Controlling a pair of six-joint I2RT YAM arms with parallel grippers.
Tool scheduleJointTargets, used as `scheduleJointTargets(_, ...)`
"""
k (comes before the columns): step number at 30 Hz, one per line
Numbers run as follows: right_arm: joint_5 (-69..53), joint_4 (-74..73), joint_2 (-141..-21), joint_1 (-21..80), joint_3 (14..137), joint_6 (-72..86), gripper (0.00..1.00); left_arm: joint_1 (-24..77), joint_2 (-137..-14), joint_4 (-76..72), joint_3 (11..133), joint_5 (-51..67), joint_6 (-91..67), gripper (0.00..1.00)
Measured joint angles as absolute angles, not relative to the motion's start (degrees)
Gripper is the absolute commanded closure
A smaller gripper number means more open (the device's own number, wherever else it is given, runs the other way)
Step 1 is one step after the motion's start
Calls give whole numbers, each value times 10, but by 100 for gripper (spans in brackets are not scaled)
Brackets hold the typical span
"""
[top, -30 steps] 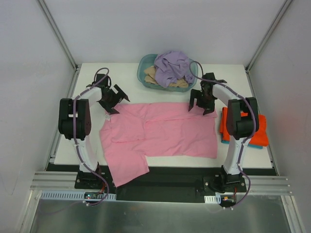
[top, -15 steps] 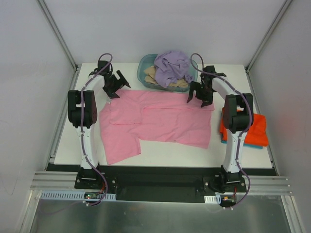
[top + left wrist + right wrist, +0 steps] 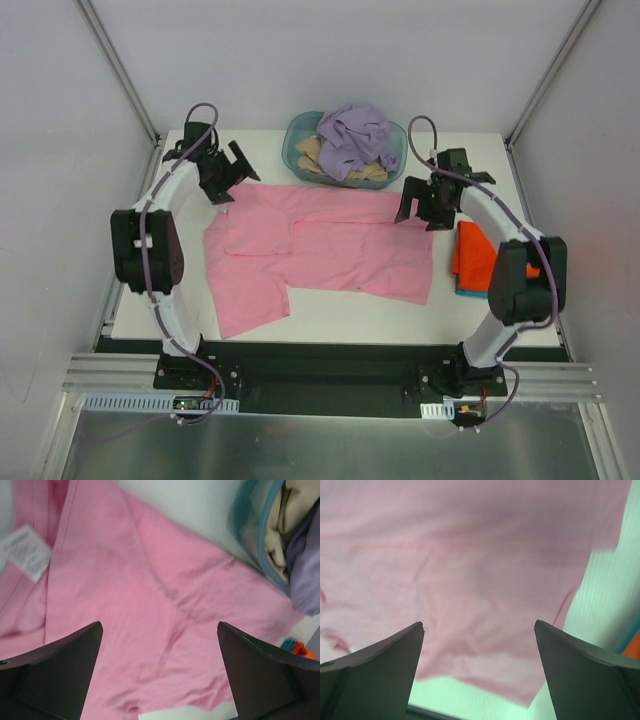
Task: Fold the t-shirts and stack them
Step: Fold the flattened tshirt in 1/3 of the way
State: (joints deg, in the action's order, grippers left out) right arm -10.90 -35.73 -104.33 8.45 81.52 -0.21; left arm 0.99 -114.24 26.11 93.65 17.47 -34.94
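Tabletop [image 3: 360, 322], pink t-shirt [image 3: 330, 250] farther back than before

Bright, even overhead light, soft shadows; wrist views blurred, the right perhaps green-tinted.

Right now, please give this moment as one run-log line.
left claw: open, empty | right claw: open, empty | pink t-shirt: partly folded
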Motion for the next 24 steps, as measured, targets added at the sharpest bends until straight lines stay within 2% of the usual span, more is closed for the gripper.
scheduleJointTargets(3,-126,-344,-923,99,701,23,3,13,-1023,258,819,171,-355,1)
scheduleJointTargets(6,-142,-336,-857,136,621,46,3,33,-927,257,707,159,-370,1)
scheduleJointTargets(9,-161,-329,-834,164,548,68,3,79,-874,260,602,160,-389,1)
scheduleJointTargets(13,-168,-327,-837,164,493,83,3,116,-865,261,495,158,-414,1)
scheduleJointTargets(24,-166,-318,-847,96,454,97,3,91,-855,251,449,136,-455,1)
